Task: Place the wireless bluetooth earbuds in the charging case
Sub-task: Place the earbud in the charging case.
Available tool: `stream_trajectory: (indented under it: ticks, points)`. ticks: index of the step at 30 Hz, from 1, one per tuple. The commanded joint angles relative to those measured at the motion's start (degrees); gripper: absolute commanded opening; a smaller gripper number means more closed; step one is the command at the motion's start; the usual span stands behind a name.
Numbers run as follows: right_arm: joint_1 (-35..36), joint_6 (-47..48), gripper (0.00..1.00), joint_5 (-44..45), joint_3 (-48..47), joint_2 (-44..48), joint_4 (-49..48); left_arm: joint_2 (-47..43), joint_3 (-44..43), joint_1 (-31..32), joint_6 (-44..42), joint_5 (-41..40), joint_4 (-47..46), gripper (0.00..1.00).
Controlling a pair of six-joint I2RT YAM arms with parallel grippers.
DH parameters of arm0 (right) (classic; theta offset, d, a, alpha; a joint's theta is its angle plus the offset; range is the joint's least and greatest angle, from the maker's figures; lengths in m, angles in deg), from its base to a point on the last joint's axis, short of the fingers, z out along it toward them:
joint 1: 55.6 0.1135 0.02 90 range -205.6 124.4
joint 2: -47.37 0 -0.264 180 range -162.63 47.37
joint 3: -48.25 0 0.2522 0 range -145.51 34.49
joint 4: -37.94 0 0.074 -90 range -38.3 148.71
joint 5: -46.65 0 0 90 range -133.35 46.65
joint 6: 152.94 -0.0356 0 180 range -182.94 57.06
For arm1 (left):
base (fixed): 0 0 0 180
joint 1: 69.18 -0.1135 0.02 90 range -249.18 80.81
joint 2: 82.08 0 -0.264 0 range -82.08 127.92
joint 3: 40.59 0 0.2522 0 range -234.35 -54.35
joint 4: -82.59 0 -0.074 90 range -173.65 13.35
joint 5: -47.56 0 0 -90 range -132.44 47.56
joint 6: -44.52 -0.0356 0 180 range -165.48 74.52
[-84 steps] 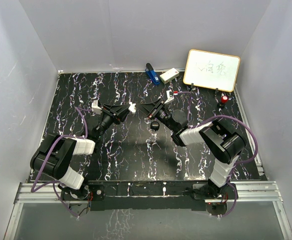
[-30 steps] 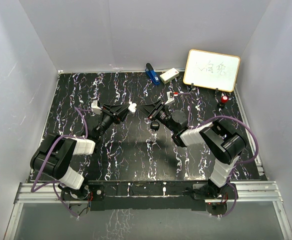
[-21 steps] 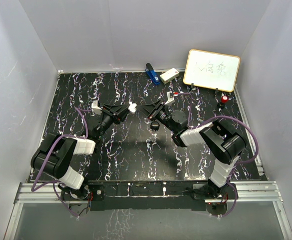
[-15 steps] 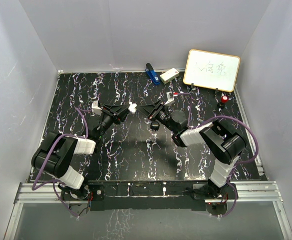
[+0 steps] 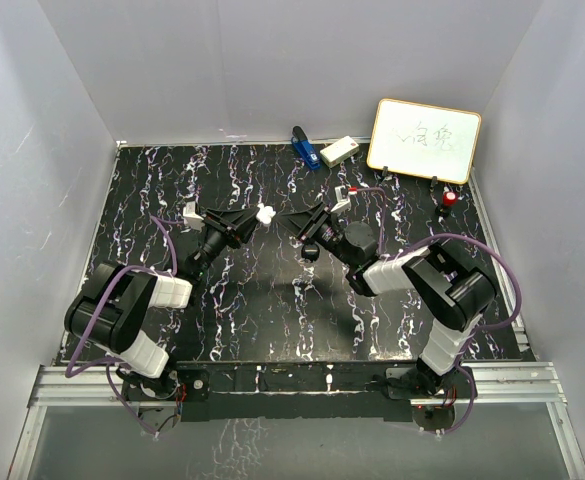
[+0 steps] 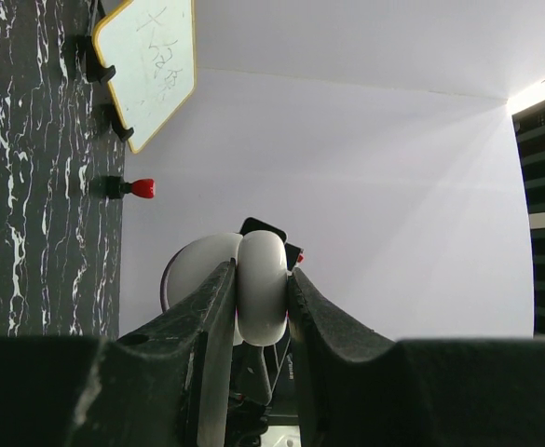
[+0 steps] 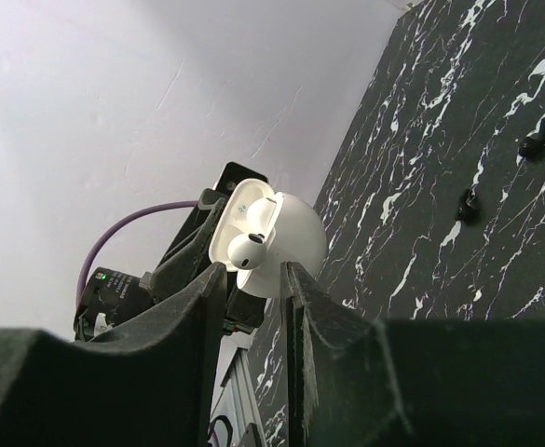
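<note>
The white charging case (image 6: 261,298) is pinched between the fingers of my left gripper (image 6: 258,279), held above the table with its lid open (image 7: 253,200). One of the wireless bluetooth earbuds (image 7: 247,250) sits in the case (image 7: 295,247), its rounded head poking out. My right gripper (image 7: 251,272) faces the case just short of that earbud, jaws slightly apart and nothing between them. From above, the left gripper (image 5: 260,213) and the case (image 5: 266,211) meet the right gripper (image 5: 290,220) tip to tip over the table's middle. The other earbud shows in the case too.
A small whiteboard (image 5: 424,140) stands at the back right, with a red-capped item (image 5: 450,199) in front of it. A blue object (image 5: 303,147) and a white box (image 5: 339,151) lie at the back edge. Two small black pieces (image 7: 536,142) lie on the marbled table (image 5: 252,310).
The right gripper has crept slightly right, away from the case and its jaws have parted a little. The left gripper holds the case where it was.
</note>
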Motion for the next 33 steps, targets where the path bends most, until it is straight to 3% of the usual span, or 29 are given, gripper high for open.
stream_trajectory:
  ticks: [1,15,17,23,27,33]
  points:
    - [0.3,0.9,0.28,0.8,0.2,2.1,-1.7,-0.9,-0.7,0.0,0.6,-0.6,-8.7,0.0]
    - [-0.2,8.8,0.36,4.2,2.4,9.5,3.0,-1.1,0.7,-0.2,1.5,-0.3,-9.6,0.0]
    - [-1.2,10.0,0.48,3.5,1.8,10.7,6.2,-1.6,0.7,-0.2,1.5,0.2,-9.1,0.0]
    - [-4.2,12.6,0.6,-5.9,-1.9,12.3,14.4,-3.8,0.5,-0.2,0.8,1.1,-6.8,0.0]
    - [-5.0,11.5,0.8,-9.1,-3.4,11.5,14.8,-3.8,-0.2,-0.1,0.8,2.3,-6.4,0.0]
    - [-5.4,8.2,0.82,-12.1,-6.4,8.5,14.5,-4.8,-0.1,-0.1,0.5,3.1,-4.5,0.0]
